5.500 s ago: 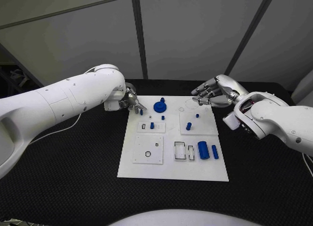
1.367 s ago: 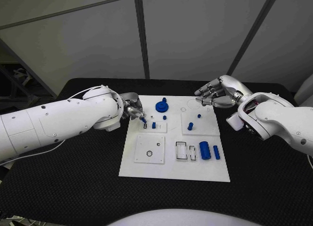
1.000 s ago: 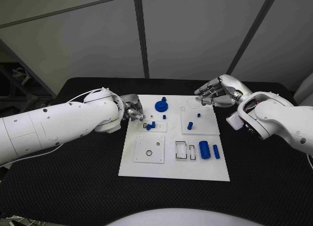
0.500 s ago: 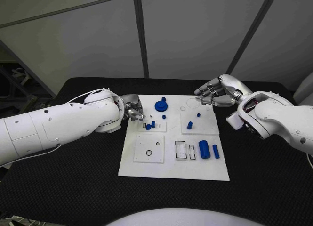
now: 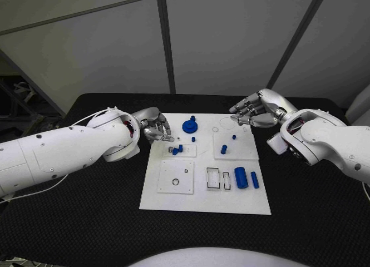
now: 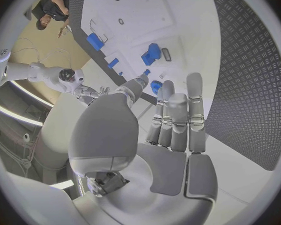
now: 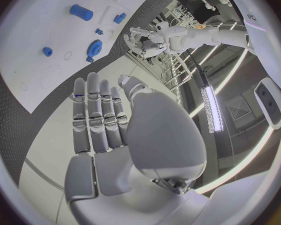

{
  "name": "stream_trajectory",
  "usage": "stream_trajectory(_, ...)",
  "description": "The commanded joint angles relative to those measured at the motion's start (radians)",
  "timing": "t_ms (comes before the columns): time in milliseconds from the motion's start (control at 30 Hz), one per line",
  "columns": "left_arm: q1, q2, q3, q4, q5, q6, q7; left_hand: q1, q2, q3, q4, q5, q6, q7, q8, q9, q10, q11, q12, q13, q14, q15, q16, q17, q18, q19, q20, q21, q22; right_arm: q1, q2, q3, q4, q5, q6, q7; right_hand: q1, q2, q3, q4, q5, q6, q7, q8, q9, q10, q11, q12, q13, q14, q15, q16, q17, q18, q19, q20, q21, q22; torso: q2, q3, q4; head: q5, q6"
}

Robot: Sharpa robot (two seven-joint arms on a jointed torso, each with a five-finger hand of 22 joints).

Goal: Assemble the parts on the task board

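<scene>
Mid-assembly, judging by the layout: several blue parts seated or lying on the task board (image 5: pixel 205 194), with open slots left in its near half. Step in hand looks like the small-peg work at the far-left inset of the task board, where a small blue part (image 5: pixel 176 150) lies tipped beside an upright blue peg (image 5: pixel 181 147) in the small square plate.

Left hand (image 5: pixel 157 129) hovering just beside the task board's far-left edge, above and slightly outboard of that tipped part. Fingers extended and loosely apart in the left wrist view, nothing between them, nothing touched; empty and open. Blue gear (image 5: pixel 190 125) just beyond its fingertips, toward the far edge of the task board.

Right hand (image 5: pixel 255 109) raised past the far-right corner of the task board, well apart from any part. Fingers long and side by side in the right wrist view, thumb off to one side, palm empty; holding nothing.

Large blue cylinder (image 5: pixel 240 177) and slim blue bar (image 5: pixel 255 179) lying at the near-right of the task board, beside two empty rectangular slots (image 5: pixel 218 178).

Next move probably calls for a fine pinch on the tipped part, then righting it over its hole. Risk: knocking the upright peg touching or nearly touching it.
</scene>
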Motion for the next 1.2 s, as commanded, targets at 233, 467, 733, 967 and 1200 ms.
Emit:
stream_trajectory(233,-0.053,-0.029,-0.001,0.031,-0.025,-0.188,0.299,0.126,0.021,-0.078,-0.037,0.002,-0.014,0.019,-0.047,-0.068,-0.099,0.024,-0.028,-0.058,-0.19,0.029,-0.168,-0.207,-0.013,-0.062,0.031,-0.109,-0.062,0.001,-0.006,0.0,0.007,-0.014,-0.002,0.008,-0.006,0.003,0.004,-0.004,0.007,0.001,0.0,-0.003,0.0,-0.001,0.004,-0.005,-0.002,0.008,-0.002,-0.003,0.001,0.011,0.007,-0.001,-0.006,-0.002,0.0,-0.0016,0.0011,-0.008,0.003)
stream_trajectory(467,-0.069,-0.031,-0.011,0.032,-0.145,-0.173,0.34,0.142,0.022,-0.111,-0.04,-0.002,-0.016,0.02,-0.06,-0.091,-0.11,0.026,-0.019,-0.072,-0.197,0.03,-0.161,-0.228,-0.012,-0.061,0.035,-0.123,-0.069,0.001,-0.009,0.0,0.007,-0.022,-0.002,0.007,-0.005,0.003,0.004,-0.005,0.007,0.002,0.0,-0.003,0.0,-0.001,0.004,-0.005,-0.002,0.008,-0.002,-0.004,0.001,0.011,0.007,-0.001,-0.006,-0.002,0.0,-0.001,-0.0015,-0.006,0.002)
stream_trajectory(733,-0.073,-0.031,-0.029,0.027,-0.243,-0.115,0.336,0.156,0.033,-0.173,-0.032,-0.003,0.005,0.011,-0.07,-0.13,-0.09,0.013,0.047,-0.07,-0.179,0.02,-0.107,-0.244,-0.01,-0.037,0.029,-0.118,-0.062,0.001,-0.011,0.0,0.007,-0.025,-0.003,0.007,-0.005,0.003,0.004,-0.005,0.007,0.002,0.0,-0.004,0.0,-0.001,0.004,-0.006,-0.002,0.008,-0.002,-0.004,0.001,0.011,0.007,-0.001,-0.006,-0.002,0.001,-0.0013,0.0002,-0.009,-0.001)
stream_trajectory(967,-0.074,-0.03,-0.032,0.019,-0.277,-0.081,0.321,0.174,0.049,-0.215,-0.026,-0.002,0.037,0.0,-0.074,-0.164,-0.083,-0.003,0.154,-0.035,-0.095,0.006,0.077,-0.096,-0.01,-0.008,0.015,-0.089,-0.033,0.001,-0.011,0.0,0.007,-0.025,-0.003,0.007,-0.005,0.003,0.004,-0.005,0.007,0.002,0.0,-0.004,0.0,-0.001,0.004,-0.006,-0.002,0.008,-0.002,-0.004,0.001,0.011,0.007,-0.001,-0.006,-0.002,0.002,-0.0008,-0.0011,-0.007,-0.003)
stream_trajectory(1200,-0.075,-0.023,-0.033,0.006,-0.299,-0.074,0.305,0.178,0.056,-0.234,-0.019,-0.002,0.039,0.0,-0.083,-0.185,-0.093,-0.003,0.189,-0.028,-0.077,0.005,0.132,-0.059,-0.011,-0.004,0.013,-0.076,-0.016,0.001,-0.012,0.0,0.006,-0.026,-0.003,0.006,-0.005,0.003,0.004,-0.005,0.007,0.002,0.0,-0.004,0.0,-0.001,0.004,-0.006,-0.002,0.008,-0.002,-0.004,0.001,0.011,0.007,-0.001,-0.006,-0.002,0.002,-0.0008,-0.0008,-0.008,-0.003)
